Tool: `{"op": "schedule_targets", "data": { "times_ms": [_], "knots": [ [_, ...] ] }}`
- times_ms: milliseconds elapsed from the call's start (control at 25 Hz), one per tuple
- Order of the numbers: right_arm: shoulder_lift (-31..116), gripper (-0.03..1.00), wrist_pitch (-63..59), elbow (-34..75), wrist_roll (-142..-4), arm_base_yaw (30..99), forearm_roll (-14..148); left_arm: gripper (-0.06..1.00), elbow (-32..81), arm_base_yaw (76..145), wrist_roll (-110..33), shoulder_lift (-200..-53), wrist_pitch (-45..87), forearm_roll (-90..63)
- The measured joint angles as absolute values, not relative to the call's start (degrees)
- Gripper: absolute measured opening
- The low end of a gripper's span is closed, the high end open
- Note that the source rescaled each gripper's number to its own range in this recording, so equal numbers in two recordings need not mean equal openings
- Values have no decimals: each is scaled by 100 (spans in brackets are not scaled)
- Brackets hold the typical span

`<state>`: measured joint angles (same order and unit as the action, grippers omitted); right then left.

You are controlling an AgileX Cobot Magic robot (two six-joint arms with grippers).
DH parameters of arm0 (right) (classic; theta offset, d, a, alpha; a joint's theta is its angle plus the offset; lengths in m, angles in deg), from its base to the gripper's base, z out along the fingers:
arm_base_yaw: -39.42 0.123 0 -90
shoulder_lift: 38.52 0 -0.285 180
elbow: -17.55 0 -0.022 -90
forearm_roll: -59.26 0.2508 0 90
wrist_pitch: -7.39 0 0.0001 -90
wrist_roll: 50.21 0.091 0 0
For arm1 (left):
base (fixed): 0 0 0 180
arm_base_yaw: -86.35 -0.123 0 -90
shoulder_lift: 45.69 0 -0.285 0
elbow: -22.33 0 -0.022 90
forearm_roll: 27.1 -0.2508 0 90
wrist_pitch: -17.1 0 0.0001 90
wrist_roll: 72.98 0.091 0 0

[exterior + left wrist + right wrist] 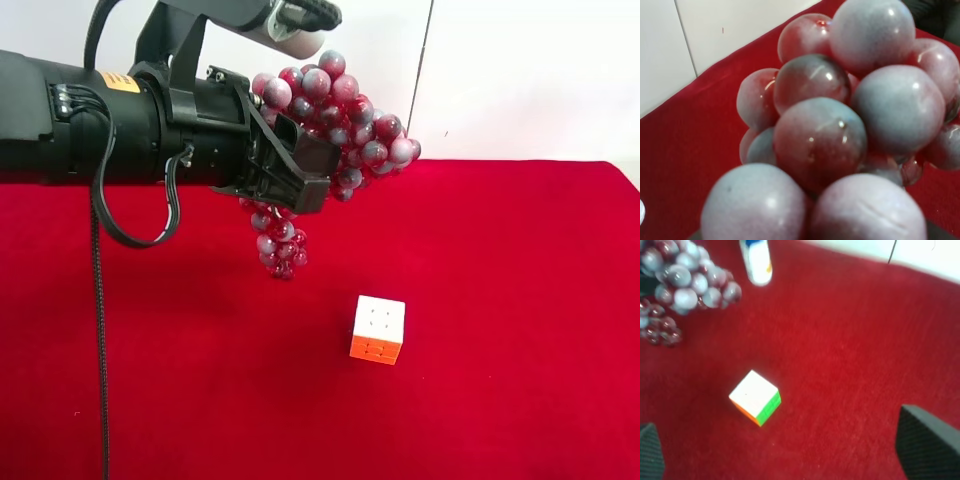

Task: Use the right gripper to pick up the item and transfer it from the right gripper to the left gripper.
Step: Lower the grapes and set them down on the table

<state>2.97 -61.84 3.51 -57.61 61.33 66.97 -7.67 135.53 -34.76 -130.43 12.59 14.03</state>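
A bunch of grapes, glossy dark red and greyish white, hangs in the air above a red-covered desk. The left pincer, boxy black jaws on a bulky black arm with an orange label, is clamped around the middle of the bunch. The fat end rises above the jaws and the thin tail dangles below, clear of the desk. In the left wrist view the grapes fill nearly the whole picture, very close to the camera.

The right pincer is spread wide and holds nothing. Its two dark tips show only at the lower corners of the right wrist view, well apart from the bunch, which sits off at that picture's edge. The desk below it carries a white-and-orange puzzle cube and a white bottle with a blue cap.

Judging by this, the handover step looks complete, with the fruit carried by the left arm alone. The next move calls only for a firm, steady grip, with the right arm kept clear of the bunch.
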Motion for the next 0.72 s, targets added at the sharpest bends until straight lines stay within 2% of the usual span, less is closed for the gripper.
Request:
{"op": "schedule_targets", "data": {
  "times_ms": [400, 720],
  "knots": [
    [-1891, 90, -6277, -1551, -5588, 6133, 6692, 1, -767, 13558, -3476, -13043, 1259, 1403],
    [-2401, 90, -5971, -2968, -5528, 6133, 6638, 0, -767, 13558, -3476, -13043, 1259, 1403]
  ]
}}
